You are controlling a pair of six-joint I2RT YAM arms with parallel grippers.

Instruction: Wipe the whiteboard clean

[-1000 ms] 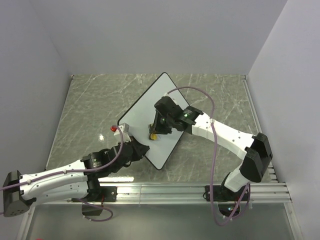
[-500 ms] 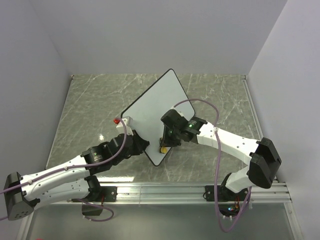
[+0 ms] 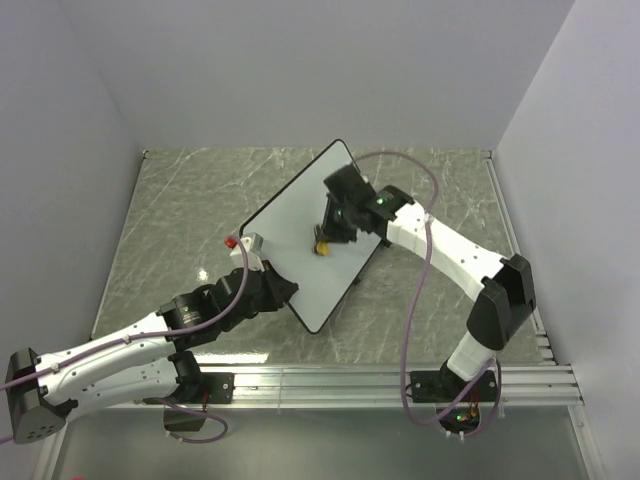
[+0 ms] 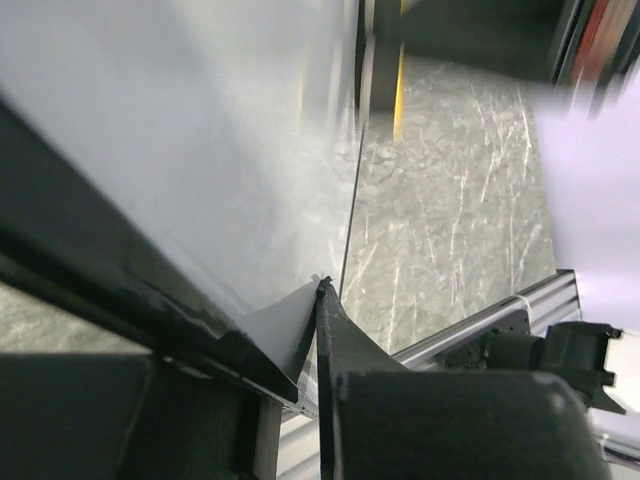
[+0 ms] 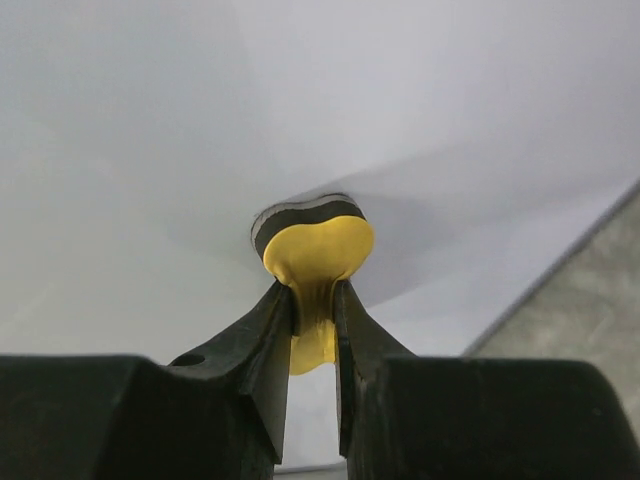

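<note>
The whiteboard (image 3: 300,235) is a white board with a black rim, held tilted above the table; no blue marks show on its face in any view. My left gripper (image 3: 283,290) is shut on its lower left edge, and the board's edge (image 4: 345,230) runs between the fingers in the left wrist view. My right gripper (image 3: 325,240) is shut on the yellow bone-shaped eraser (image 5: 317,255), whose dark pad presses against the board face (image 5: 150,150). The eraser also shows in the top view (image 3: 322,247), near the board's middle.
The grey marble table (image 3: 180,210) lies under the board. An aluminium rail (image 3: 380,380) runs along the near edge and also shows in the left wrist view (image 4: 470,325). Grey walls stand left, right and behind. A purple cable (image 3: 420,270) loops along the right arm.
The right gripper moved the eraser up the board from its lower edge to its middle. The board, already tilted in the left gripper a second ago, stays held.
</note>
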